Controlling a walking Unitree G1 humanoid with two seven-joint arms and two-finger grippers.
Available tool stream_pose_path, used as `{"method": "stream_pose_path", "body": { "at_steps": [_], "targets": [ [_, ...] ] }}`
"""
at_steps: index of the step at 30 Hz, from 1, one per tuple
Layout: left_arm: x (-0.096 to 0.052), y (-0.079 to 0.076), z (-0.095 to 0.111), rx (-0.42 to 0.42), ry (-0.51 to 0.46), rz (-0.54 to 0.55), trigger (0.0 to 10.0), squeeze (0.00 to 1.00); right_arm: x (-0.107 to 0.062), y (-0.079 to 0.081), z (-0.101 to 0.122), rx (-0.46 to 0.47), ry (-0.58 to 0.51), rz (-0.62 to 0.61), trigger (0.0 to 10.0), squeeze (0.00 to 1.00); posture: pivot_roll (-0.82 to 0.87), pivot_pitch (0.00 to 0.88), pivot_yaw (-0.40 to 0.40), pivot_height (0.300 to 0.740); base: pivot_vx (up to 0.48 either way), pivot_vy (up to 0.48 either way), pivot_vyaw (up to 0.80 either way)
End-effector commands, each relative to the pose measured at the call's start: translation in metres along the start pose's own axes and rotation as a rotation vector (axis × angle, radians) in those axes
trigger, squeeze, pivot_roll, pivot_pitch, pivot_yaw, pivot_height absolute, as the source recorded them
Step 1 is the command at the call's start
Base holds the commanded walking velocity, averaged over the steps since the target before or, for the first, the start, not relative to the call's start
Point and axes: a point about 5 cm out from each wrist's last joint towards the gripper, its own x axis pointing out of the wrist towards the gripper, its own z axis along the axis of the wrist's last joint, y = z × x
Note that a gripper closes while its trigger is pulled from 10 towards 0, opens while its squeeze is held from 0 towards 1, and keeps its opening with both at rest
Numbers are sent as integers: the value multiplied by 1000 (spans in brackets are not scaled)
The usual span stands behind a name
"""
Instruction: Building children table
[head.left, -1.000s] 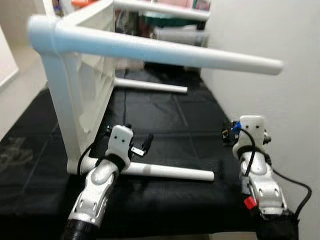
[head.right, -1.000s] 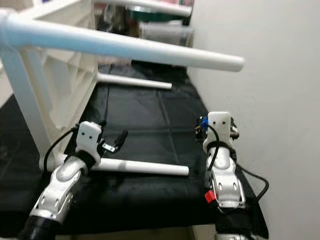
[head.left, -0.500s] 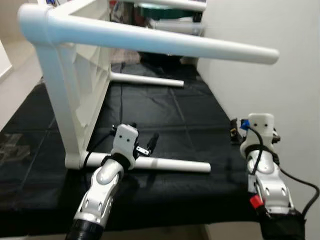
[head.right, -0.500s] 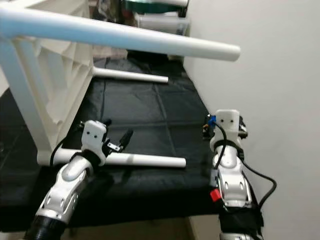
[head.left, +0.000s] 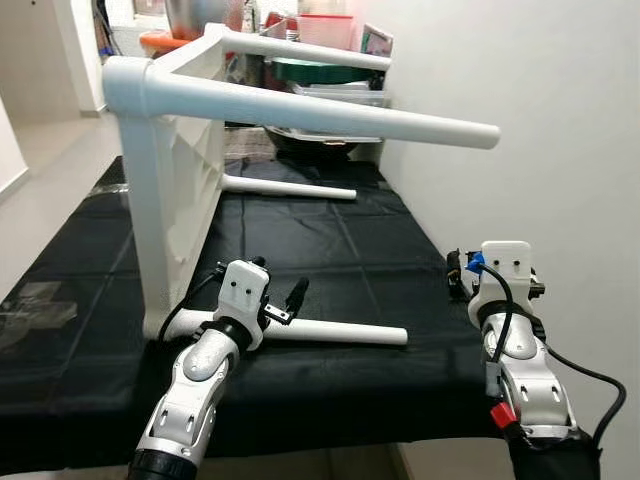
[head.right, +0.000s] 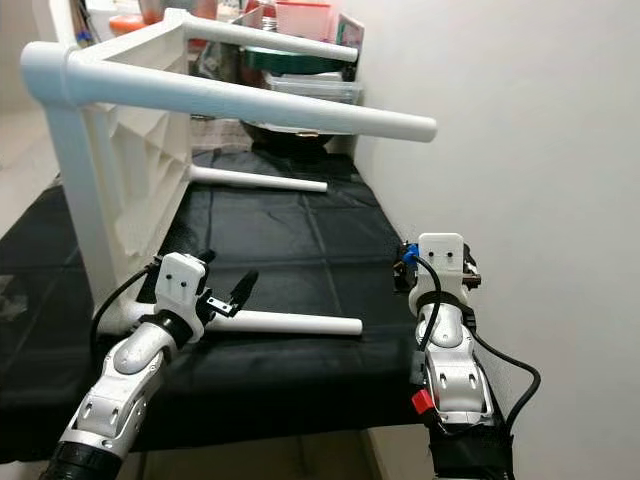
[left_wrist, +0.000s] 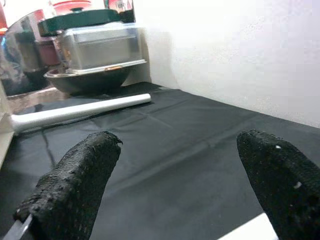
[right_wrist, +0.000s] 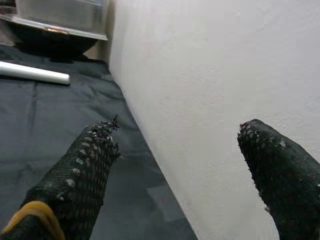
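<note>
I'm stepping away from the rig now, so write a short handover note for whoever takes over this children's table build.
Left gripper: jaws open, hovering just above the nearest white plastic table leg, not gripping it.
Right gripper: jaws open, idle near the white wall, holding nothing.
Things: the white plastic children's table lies on its side on the black cloth; four legs stick out toward the wall.
Done: all four legs appear to be in their sockets.
Left: how tightly the legs sit cannot be told; probably check them, then stand the table upright.
</note>
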Motion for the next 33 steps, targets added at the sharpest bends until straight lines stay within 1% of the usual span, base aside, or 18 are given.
{"method": "stream_pose_path", "body": {
  "at_steps": [1, 18, 21, 24, 25, 26, 27, 28, 29, 30, 32, 33],
  "targets": [
    [-1, -1, -2, -8, 7, -3, 10000, 0, 1, 0, -1, -8, 8, 1, 10000, 0, 91, 0, -95, 740, 0, 0, 0],
    [-2, -1, -3, 2, 13, -6, 10000, 0, 1, -1, 1, -24, -4, -2, 10000, 0, 91, 0, -96, 740, 0, 0, 0],
    [-2, -1, -4, 4, 14, -1, 10000, 0, 0, -3, 11, -135, -90, -4, 10000, 0, 92, 0, -95, 740, 0, 0, 0],
    [-2, 0, -4, 4, 15, 1, 10000, 0, 0, -3, 13, -162, -108, -1, 10000, 0, 92, 0, -95, 740, 0, 0, 0],
    [-1, 0, -4, 4, 15, 4, 10000, 0, -1, -3, 14, -197, -131, 1, 10000, 0, 92, 0, -95, 740, 0, 0, 0],
    [-1, 2, -4, 7, 16, 7, 10000, 0, -2, -3, 19, -271, -181, -1, 10000, 0, 92, 0, -96, 740, 0, 0, 0],
    [-1, 3, -5, 8, 17, 9, 10000, 0, -4, -3, 22, -320, -216, -1, 10000, 0, 92, 0, -96, 740, 0, 0, 0],
    [-1, 5, -5, 11, 18, 13, 10000, 0, -7, -2, 31, -440, -308, -17, 10000, 0, 89, 0, -95, 740, 0, 0, 0],
    [-1, 6, -5, 12, 19, 15, 10000, 0, -10, 0, 37, -517, -371, -25, 10000, 0, 89, 0, -95, 740, 0, 0, 0],
    [-1, 6, -5, 12, 19, 15, 10000, 0, -10, 0, 37, -517, -371, -25, 10000, 0, 89, 0, -95, 740, 0, 0, 0],
    [1, 14, -5, 20, 23, 22, 10000, 0, -21, 2, 44, -627, -494, -45, 10000, 0, 84, 0, -94, 740, 0, 0, 0],
    [1, 14, -5, 20, 23, 22, 10000, 0, -21, 2, 44, -627, -494, -45, 10000, 0, 84, 0, -94, 740, 0, 0, 0]
  ]
}}
